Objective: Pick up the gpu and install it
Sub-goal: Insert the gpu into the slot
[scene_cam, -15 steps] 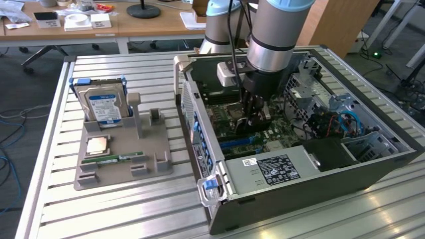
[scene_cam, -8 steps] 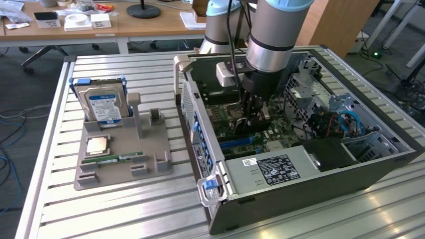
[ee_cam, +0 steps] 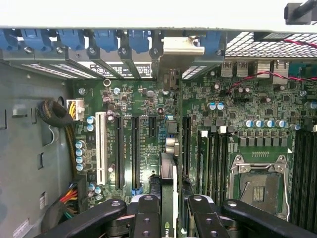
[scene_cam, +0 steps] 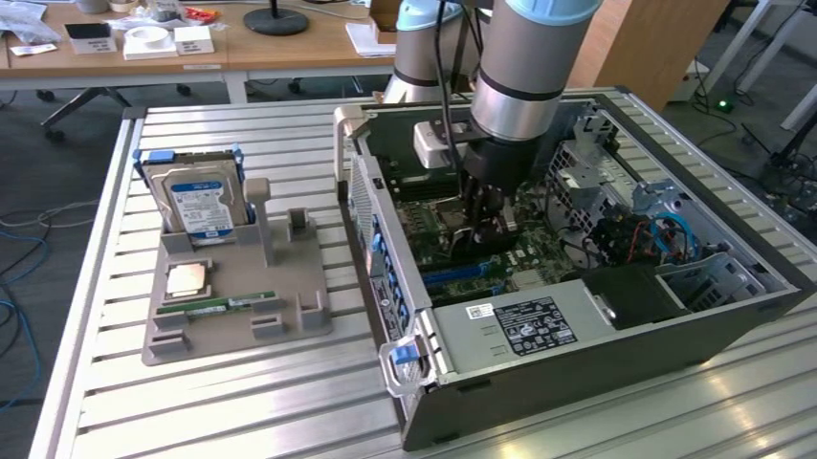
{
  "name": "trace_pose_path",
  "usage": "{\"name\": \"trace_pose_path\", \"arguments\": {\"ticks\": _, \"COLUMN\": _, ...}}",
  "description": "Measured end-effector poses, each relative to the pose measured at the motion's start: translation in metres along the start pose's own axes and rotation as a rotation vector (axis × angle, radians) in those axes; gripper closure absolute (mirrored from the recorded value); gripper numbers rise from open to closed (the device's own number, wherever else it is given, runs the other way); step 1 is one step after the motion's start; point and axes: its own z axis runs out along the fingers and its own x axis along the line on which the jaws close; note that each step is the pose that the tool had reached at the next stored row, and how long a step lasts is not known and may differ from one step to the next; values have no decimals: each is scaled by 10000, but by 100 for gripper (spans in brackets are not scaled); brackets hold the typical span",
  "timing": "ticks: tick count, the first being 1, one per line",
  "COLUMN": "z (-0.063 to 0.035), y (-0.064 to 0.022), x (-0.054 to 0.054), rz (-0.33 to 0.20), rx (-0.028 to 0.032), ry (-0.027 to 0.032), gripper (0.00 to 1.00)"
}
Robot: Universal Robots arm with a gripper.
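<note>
Wrist view, nearest item: gripper [ee_cam: 168, 218], black fingers [ee_cam: 147, 218] partly closed, opening to let go, one on either face of the gpu [ee_cam: 168, 183].
- Gpu: seen edge-on, upright above the board [ee_cam: 148, 99], lined up with the long black slots [ee_cam: 134, 153]. Whether its edge is in a slot cannot be told.
- White slot [ee_cam: 102, 148]: beside the black ones, on the side towards the grey case floor.
- Socket [ee_cam: 260, 186]: open metal frame, on the other side of the gpu from the slots.
- Bracket [ee_cam: 182, 47]: silver, at the gpu's far end, against the rear wall among the blue clips [ee_cam: 106, 39].

Exterior view:
- Table [scene_cam: 255, 411]: ribbed metal, carries everything below.
- Case [scene_cam: 537, 382]: lies on its side, open upward, at the exterior view's right.
- Gripper [scene_cam: 492, 225]: down inside the case over the board, hanging from the arm [scene_cam: 523, 86].
- Tray [scene_cam: 230, 330]: grey, well apart from the case at the exterior view's left.
- Memory stick [scene_cam: 230, 304]: flat on the tray.
- Chip [scene_cam: 189, 277]: square, just behind the stick.
- Drive [scene_cam: 198, 201]: stands on edge at the tray's far end.
- Desk [scene_cam: 191, 57]: wooden, beyond the table.
</note>
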Motion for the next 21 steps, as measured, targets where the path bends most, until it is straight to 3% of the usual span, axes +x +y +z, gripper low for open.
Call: {"name": "trace_pose_path", "arguments": {"ticks": 21, "z": 112, "y": 23, "x": 4, "rz": -1, "rx": -2, "ry": 3, "gripper": 74}}
